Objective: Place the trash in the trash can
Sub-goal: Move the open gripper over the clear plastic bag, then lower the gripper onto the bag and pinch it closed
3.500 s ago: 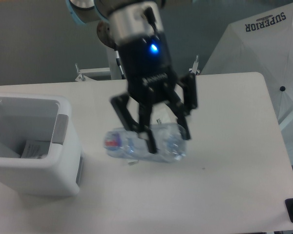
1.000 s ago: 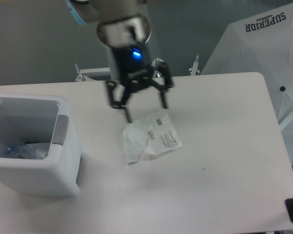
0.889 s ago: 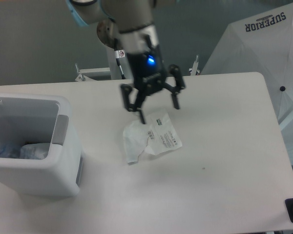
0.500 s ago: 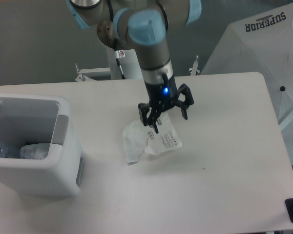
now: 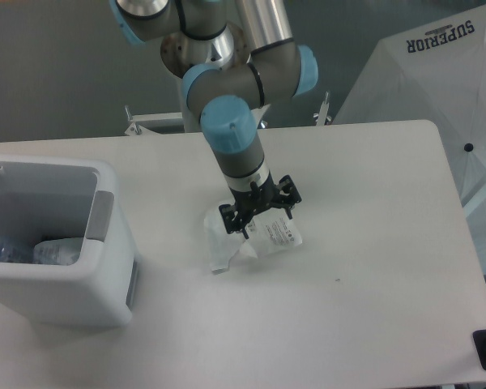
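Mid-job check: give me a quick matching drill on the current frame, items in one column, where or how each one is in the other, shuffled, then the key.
Column 1:
1. crushed bottle
2. crumpled wrapper
3. gripper
4. trash can

Column 2:
A. lying on the table near its middle
B. standing at the table's left edge
C. inside the bin, at the bottom
D. lowered over the wrapper, fingers spread either side

Pairs: 1-C, 2-A, 3-D, 4-B
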You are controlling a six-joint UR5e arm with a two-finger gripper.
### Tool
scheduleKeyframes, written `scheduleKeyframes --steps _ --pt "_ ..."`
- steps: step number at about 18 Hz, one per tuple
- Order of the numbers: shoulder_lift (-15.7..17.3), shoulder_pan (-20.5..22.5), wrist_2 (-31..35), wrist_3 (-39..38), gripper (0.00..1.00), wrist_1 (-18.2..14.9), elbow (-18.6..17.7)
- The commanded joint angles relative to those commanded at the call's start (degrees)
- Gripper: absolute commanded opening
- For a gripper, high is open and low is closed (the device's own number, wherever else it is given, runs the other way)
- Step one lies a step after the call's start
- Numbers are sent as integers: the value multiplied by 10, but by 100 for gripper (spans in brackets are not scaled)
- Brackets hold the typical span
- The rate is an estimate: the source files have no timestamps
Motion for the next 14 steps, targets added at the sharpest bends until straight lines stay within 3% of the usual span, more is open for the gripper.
scheduleKeyframes --steps 8,14 --pt "-46 -18 3 -17 100 2 18" --pt "-55 -25 4 -16 99 2 21"
